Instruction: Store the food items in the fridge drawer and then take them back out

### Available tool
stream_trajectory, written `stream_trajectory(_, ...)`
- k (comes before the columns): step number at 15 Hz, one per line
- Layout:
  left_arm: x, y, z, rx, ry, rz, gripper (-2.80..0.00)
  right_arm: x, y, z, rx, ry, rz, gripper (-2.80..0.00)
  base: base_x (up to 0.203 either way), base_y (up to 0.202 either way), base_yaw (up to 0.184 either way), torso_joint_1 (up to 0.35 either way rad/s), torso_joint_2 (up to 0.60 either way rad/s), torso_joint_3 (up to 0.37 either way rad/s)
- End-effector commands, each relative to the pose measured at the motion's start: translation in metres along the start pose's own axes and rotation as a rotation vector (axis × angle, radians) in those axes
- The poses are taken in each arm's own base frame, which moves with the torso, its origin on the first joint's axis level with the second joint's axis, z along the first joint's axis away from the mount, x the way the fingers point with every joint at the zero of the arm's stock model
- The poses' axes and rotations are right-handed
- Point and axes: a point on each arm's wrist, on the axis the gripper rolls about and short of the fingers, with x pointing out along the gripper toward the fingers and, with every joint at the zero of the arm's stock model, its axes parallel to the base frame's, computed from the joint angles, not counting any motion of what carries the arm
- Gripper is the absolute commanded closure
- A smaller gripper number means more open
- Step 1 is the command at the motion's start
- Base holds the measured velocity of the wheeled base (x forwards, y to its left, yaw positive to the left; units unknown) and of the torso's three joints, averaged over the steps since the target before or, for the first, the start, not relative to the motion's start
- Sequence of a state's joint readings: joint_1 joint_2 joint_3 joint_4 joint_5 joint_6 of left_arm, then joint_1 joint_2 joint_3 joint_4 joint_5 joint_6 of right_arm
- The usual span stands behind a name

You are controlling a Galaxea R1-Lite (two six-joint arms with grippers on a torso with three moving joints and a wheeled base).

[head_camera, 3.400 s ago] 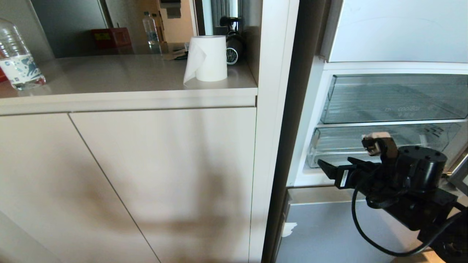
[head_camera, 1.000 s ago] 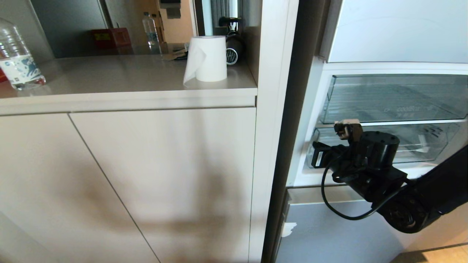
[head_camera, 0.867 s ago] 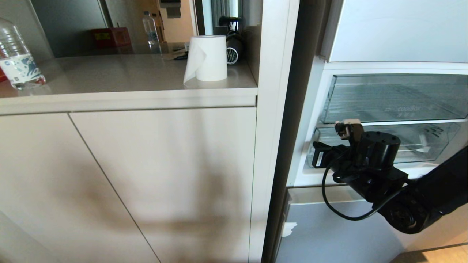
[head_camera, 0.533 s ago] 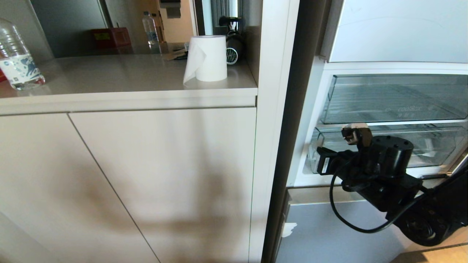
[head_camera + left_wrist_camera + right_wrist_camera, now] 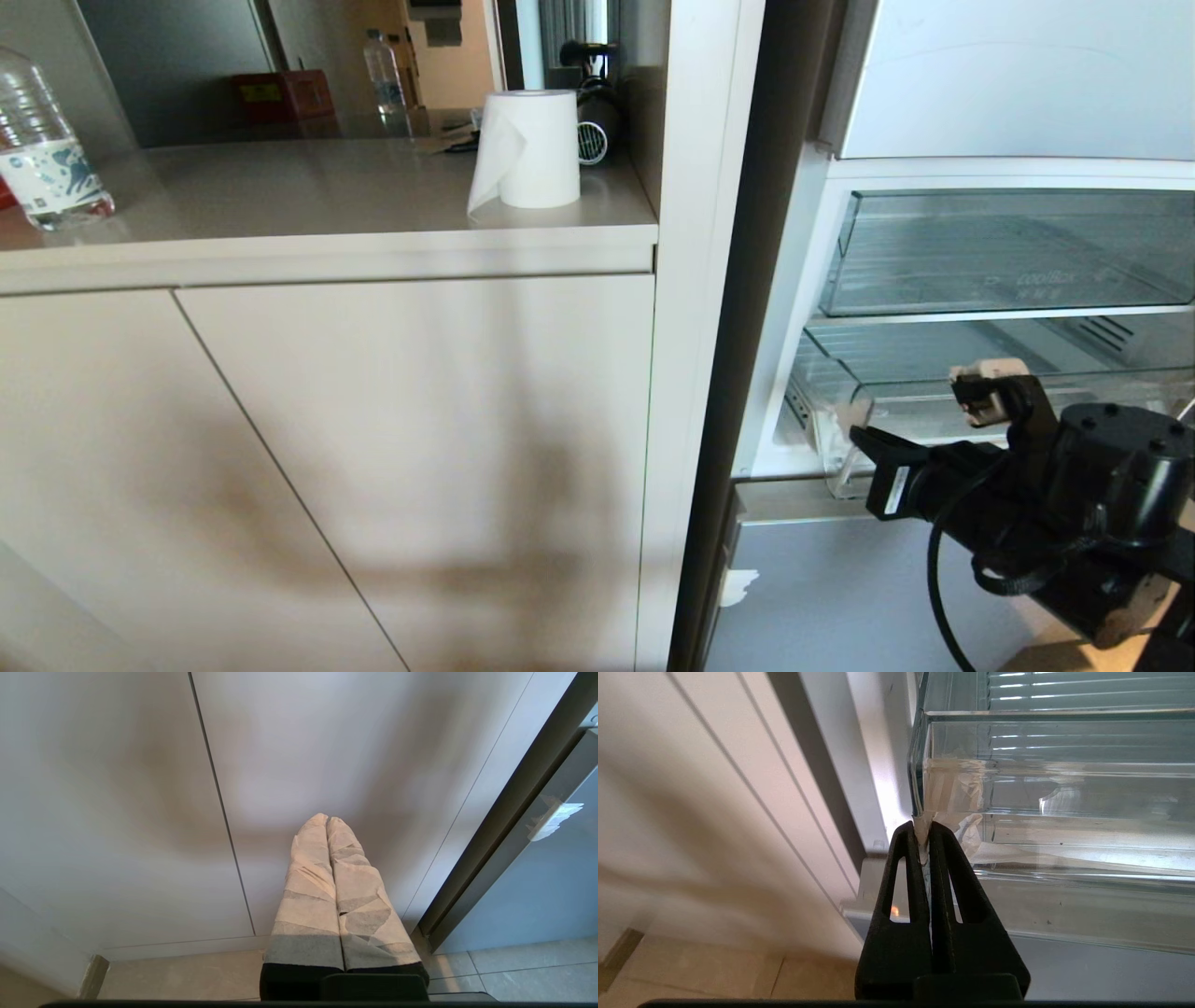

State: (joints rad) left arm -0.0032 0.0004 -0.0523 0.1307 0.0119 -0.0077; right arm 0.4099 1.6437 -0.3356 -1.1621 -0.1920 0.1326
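The fridge drawer [image 5: 896,411], a clear plastic one, is the lower of two in the open fridge and sticks partly out. A beige tape tab [image 5: 851,413] sits on its front left corner. My right gripper [image 5: 854,434] is shut on that tab. In the right wrist view the black fingers [image 5: 901,868] pinch the tab [image 5: 952,788] at the drawer's corner [image 5: 1064,788]. My left gripper [image 5: 327,819] is shut on nothing, with tape-wrapped fingers. It hangs low in front of a cabinet door. No food items are in view.
A second clear drawer [image 5: 1008,252] sits above. A white cabinet panel [image 5: 700,280] stands close to the left of the fridge opening, with a grey fridge door [image 5: 840,597] below. The counter holds a paper roll [image 5: 527,149] and a water bottle [image 5: 42,149].
My right gripper has drawn back out of the fridge and lower in the head view, still shut on the tab. The lower drawer has slid outward with it. The left arm has not moved.
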Motion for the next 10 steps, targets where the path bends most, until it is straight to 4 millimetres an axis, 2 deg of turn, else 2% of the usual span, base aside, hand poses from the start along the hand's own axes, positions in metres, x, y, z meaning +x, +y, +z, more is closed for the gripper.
stream_trajectory(1, 0.0, 0.0, 0.0, 0.0, 0.001, 0.001, 0.0, -0.024, 0.001, 0.003, 0.002, -0.032, 0.017, 0.0, 0.0, 0.0, 0.0, 0.0, 0.0, 0.0)
stream_trajectory(2, 0.0, 0.0, 0.0, 0.0, -0.001, 0.001, 0.0, -0.033, 0.001, -0.001, -0.007, -0.019, 0.027, 0.0, 0.0, 0.0, 0.0, 0.0, 0.0, 0.0)
stream_trajectory(3, 0.0, 0.0, 0.0, 0.0, 0.0, 0.001, 0.0, -0.04, 0.002, -0.002, -0.011, -0.018, 0.039, -2.8, 0.0, 0.0, 0.0, 0.0, 0.0, 0.0)
stream_trajectory(10, 0.0, 0.0, 0.0, 0.0, 0.0, 0.001, 0.0, -0.098, -0.009, 0.012, 0.016, -0.123, 0.053, -2.8, 0.0, 0.0, 0.0, 0.0, 0.0, 0.0)
